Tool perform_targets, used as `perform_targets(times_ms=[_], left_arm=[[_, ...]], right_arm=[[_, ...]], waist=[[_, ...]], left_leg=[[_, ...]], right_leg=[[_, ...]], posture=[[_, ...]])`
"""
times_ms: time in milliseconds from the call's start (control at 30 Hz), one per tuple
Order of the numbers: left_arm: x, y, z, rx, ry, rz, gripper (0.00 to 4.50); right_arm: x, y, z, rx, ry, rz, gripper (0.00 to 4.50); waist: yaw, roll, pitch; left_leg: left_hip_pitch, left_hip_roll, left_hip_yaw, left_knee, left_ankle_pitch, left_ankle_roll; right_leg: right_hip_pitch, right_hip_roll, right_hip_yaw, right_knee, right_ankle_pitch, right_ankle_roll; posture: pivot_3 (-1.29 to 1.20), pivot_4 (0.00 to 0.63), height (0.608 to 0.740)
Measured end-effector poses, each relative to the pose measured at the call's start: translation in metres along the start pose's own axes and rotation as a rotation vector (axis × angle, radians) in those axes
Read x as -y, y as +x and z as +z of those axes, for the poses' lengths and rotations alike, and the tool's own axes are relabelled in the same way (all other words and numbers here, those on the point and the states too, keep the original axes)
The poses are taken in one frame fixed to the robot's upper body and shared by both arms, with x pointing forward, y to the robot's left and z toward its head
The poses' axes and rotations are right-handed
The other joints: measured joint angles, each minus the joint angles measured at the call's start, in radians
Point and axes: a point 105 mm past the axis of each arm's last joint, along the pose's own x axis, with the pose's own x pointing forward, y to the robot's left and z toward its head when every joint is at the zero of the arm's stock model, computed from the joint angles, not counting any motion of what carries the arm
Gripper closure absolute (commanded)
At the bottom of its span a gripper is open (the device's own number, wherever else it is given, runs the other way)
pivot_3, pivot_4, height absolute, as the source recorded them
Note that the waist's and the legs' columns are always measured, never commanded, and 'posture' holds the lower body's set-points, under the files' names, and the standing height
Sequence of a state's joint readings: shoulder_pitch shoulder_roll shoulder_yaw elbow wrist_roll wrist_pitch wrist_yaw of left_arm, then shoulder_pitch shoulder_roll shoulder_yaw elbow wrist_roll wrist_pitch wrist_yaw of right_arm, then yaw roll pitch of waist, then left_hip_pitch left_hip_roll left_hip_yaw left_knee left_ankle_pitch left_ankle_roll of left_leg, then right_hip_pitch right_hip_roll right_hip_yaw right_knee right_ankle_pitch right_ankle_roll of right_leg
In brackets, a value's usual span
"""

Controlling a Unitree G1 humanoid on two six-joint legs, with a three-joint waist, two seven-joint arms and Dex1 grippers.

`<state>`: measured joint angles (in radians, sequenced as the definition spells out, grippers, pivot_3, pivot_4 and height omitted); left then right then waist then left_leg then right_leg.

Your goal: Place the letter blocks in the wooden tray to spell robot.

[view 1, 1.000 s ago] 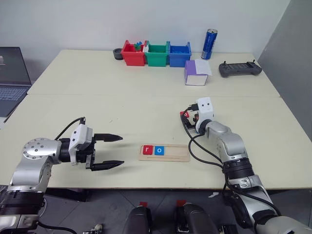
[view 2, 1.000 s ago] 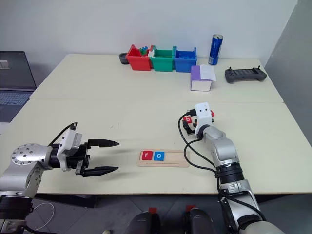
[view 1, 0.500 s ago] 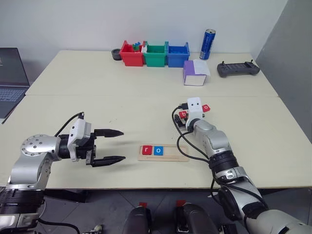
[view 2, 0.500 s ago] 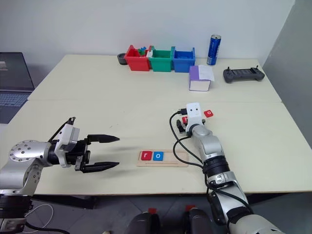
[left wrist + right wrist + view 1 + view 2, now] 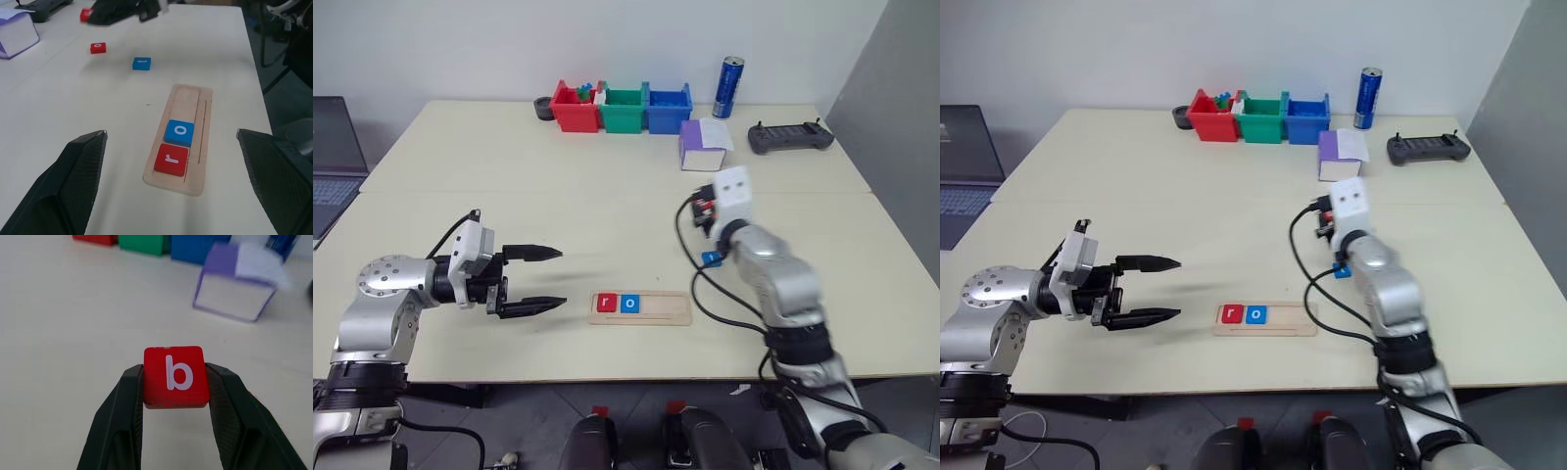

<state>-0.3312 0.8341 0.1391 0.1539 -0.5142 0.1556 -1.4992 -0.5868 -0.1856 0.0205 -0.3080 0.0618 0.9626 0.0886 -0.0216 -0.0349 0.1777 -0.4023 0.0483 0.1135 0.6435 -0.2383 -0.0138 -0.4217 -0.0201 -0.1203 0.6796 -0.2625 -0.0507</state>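
Observation:
My right gripper (image 5: 176,382) is shut on a red letter block marked b (image 5: 176,376) and holds it above the table, right of centre (image 5: 705,207). The wooden tray (image 5: 668,310) lies near the front edge. In its left end sit a red r block (image 5: 607,303) and a blue o block (image 5: 629,304). A loose blue block (image 5: 711,259) rests on the table below the right wrist. The left wrist view also shows a red o block (image 5: 98,47) beyond it. My left gripper (image 5: 548,280) hovers open left of the tray, holding nothing.
Red (image 5: 578,108), green (image 5: 625,110) and blue (image 5: 669,108) bins line the far edge beside a blue can (image 5: 729,74). A purple box (image 5: 703,147) and a black controller (image 5: 791,138) lie at the back right. A laptop (image 5: 328,147) sits at far left.
My right gripper has shut on the red b block and lifted it off the table. The left gripper has stayed open in about the same place.

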Motion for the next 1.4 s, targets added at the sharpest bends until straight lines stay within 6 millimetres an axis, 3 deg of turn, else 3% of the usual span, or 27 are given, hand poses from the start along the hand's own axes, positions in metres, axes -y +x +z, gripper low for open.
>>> perform_targets(times_ms=[67, 167, 267, 433, 500, 633, 733, 867, 1033, 1167, 1267, 1400], left_arm=[[0.0, -0.001, -0.001, 0.011, -0.019, -0.015, 0.0], [0.0, -0.004, 0.0, 0.033, -0.032, -0.036, 0.0], [-0.002, -0.007, 0.005, 0.053, -0.003, -0.058, 0.0], [-0.012, -0.018, -0.003, 0.023, 0.09, -0.012, 0.0], [-0.01, -0.02, -0.013, -0.002, 0.111, -0.012, 0.0], [-0.003, -0.026, -0.036, -0.075, 0.112, -0.025, 0.0], [-0.002, -0.034, -0.04, -0.108, 0.132, -0.021, 0.0], [-0.003, -0.038, -0.04, -0.103, 0.159, -0.006, 0.0], [-0.002, -0.035, -0.039, -0.069, 0.172, -0.013, 0.0], [-0.003, -0.035, -0.041, -0.062, 0.167, -0.007, 0.0], [-0.006, -0.034, -0.039, -0.058, 0.177, -0.004, 0.0], [-0.006, -0.036, -0.041, -0.051, 0.17, 0.003, 0.0]], right_arm=[[0.026, -0.026, -0.016, -0.059, 0.008, -0.087, 3.04], [0.05, -0.065, -0.066, -0.247, 0.112, -0.197, 3.04], [0.046, -0.088, -0.087, -0.307, 0.152, -0.18, 3.04], [0.038, -0.097, -0.101, -0.347, 0.168, -0.134, 3.04], [0.037, -0.097, -0.109, -0.373, 0.172, -0.13, 2.31], [0.035, -0.095, -0.113, -0.388, 0.169, -0.117, 1.02], [0.038, -0.095, -0.111, -0.384, 0.145, -0.107, 0.02], [0.046, -0.096, -0.094, -0.336, 0.003, 0.039, 0.02], [0.054, -0.118, -0.062, -0.245, -0.172, 0.448, 0.02], [0.071, -0.131, -0.068, -0.312, -0.254, 0.739, 0.02], [0.102, -0.114, -0.082, -0.368, -0.324, 0.763, 0.02], [0.103, -0.099, -0.096, -0.381, -0.352, 0.845, 0.02]], waist=[[0.011, -0.001, -0.001], [0.02, -0.001, -0.001], [0.012, 0.0, 0.0], [0.009, 0.0, 0.0], [0.01, 0.0, 0.0], [0.01, -0.001, 0.0], [0.016, -0.001, 0.0], [0.02, 0.0, 0.0], [0.024, -0.001, 0.0], [0.021, -0.002, 0.001], [0.017, -0.003, 0.001], [0.019, -0.002, 0.002]], left_leg=[[0.0, 0.0, 0.0, 0.0, 0.0, 0.0], [0.0, 0.0, 0.0, 0.0, 0.0, 0.0], [0.001, 0.001, 0.0, 0.0, 0.0, 0.0], [0.002, 0.001, -0.002, 0.0, 0.0, 0.001], [0.001, 0.001, -0.002, -0.001, 0.0, 0.001], [-0.002, 0.001, -0.001, -0.001, -0.001, 0.001], [-0.003, 0.0, -0.001, 0.0, -0.001, 0.001], [-0.003, 0.0, -0.002, 0.0, -0.002, 0.003], [-0.004, 0.0, -0.003, 0.0, -0.003, 0.005], [-0.004, 0.0, -0.002, 0.001, -0.003, 0.006], [-0.002, 0.0, -0.001, 0.002, -0.003, 0.006], [-0.002, 0.0, 0.0, 0.001, -0.003, 0.006]], right_leg=[[0.0, 0.0, 0.0, -0.001, 0.0, 0.0], [0.0, 0.0, 0.0, 0.0, 0.0, 0.0], [-0.001, 0.001, 0.0, 0.0, 0.0, 0.001], [0.0, 0.003, -0.001, 0.0, 0.0, 0.001], [-0.001, 0.003, 0.0, 0.0, 0.0, 0.001], [-0.002, 0.002, 0.0, -0.002, 0.0, 0.001], [-0.002, 0.002, -0.001, -0.003, -0.001, 0.001], [-0.002, 0.001, -0.001, -0.004, 0.0, 0.001], [-0.001, 0.002, -0.003, -0.007, -0.001, 0.002], [0.0, 0.002, -0.003, -0.008, -0.001, 0.004], [0.0, 0.002, -0.002, -0.008, 0.001, 0.007], [-0.001, 0.002, -0.001, -0.005, 0.0, 0.006]], posture=[[0.0, 0.15, 0.74], [0.0, 0.15, 0.74], [0.0, 0.15, 0.74], [0.0, 0.15, 0.74], [0.0, 0.15, 0.74], [0.0, 0.15, 0.74], [0.0, 0.15, 0.74], [0.0, 0.15, 0.74], [0.0, 0.15, 0.74], [0.0, 0.15, 0.74], [0.0, 0.15, 0.74], [0.0, 0.15, 0.74]])
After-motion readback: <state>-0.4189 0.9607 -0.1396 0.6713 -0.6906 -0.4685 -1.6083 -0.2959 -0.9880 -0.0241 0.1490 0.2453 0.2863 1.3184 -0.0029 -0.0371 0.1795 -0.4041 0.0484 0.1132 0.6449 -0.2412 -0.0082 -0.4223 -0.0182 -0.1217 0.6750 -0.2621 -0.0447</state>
